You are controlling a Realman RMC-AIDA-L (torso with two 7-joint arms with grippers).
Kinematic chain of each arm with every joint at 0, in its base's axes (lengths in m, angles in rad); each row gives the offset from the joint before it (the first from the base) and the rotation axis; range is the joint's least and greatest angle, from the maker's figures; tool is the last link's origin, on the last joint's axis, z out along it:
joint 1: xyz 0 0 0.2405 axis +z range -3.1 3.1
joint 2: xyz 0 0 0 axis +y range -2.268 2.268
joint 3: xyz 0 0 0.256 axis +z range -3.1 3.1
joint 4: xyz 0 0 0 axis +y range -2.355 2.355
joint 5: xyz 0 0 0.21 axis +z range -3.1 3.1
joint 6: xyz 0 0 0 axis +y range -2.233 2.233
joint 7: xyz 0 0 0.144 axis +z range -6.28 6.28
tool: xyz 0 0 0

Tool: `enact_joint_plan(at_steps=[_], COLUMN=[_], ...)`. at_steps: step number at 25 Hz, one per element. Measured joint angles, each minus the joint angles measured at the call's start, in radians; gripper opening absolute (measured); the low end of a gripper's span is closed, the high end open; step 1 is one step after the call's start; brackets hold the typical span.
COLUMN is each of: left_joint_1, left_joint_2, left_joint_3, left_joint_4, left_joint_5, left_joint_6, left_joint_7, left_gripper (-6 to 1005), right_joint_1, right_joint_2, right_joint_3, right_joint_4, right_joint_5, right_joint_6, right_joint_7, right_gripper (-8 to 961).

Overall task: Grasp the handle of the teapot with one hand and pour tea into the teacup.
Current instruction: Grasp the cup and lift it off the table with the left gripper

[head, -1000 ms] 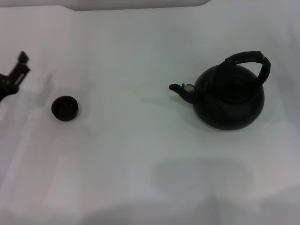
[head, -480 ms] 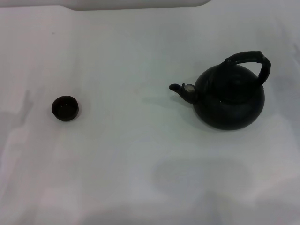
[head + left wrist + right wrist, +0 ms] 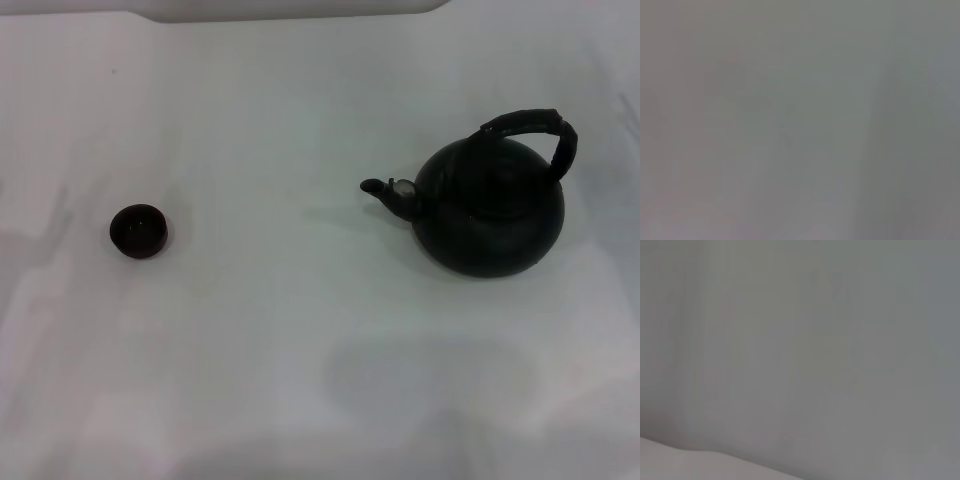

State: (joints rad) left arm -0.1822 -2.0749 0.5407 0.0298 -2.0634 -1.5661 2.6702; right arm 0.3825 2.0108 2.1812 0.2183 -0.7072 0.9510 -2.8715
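The matte-black teapot point(image 3: 490, 215) stands upright on the white table at the right in the head view, its short spout point(image 3: 385, 190) pointing left. Its thick black arched handle point(image 3: 535, 128) stands up over the top, leaning to the right. The small dark teacup point(image 3: 138, 231) sits at the left, far from the teapot. Neither gripper shows in the head view. Both wrist views show only plain grey surface, with no fingers and no task object.
The white table point(image 3: 300, 330) spreads between the cup and the teapot. A pale raised edge point(image 3: 290, 8) runs along the far side. Soft shadows lie on the near part of the table.
The left gripper, seen at the left edge beside the teacup one second ago, has withdrawn out of the head view. The teapot and teacup have not moved.
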Motion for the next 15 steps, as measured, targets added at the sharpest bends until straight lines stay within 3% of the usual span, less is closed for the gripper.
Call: enact_joint_plan(at_steps=[10,15], left_joint_1=[0.033,0.068], left_joint_2=[-0.025,-0.028], left_joint_3=[0.019,0.151], left_joint_4=[0.278,0.454], left_joint_5=[0.107,0.1], left_joint_6=[0.095,0.214], left_joint_7=[-0.212,-0.373], left_gripper=[846,847], right_joint_1=[-0.005,-0.005], right_joint_2=[0.0,0.001], right_joint_3=[0.0,0.0], right_joint_4=[-0.007,-0.008], right_joint_5=[0.0,0.001], right_joint_6=[0.001,0.001], right_joint_7=[0.0,0.001], right_gripper=[872,871])
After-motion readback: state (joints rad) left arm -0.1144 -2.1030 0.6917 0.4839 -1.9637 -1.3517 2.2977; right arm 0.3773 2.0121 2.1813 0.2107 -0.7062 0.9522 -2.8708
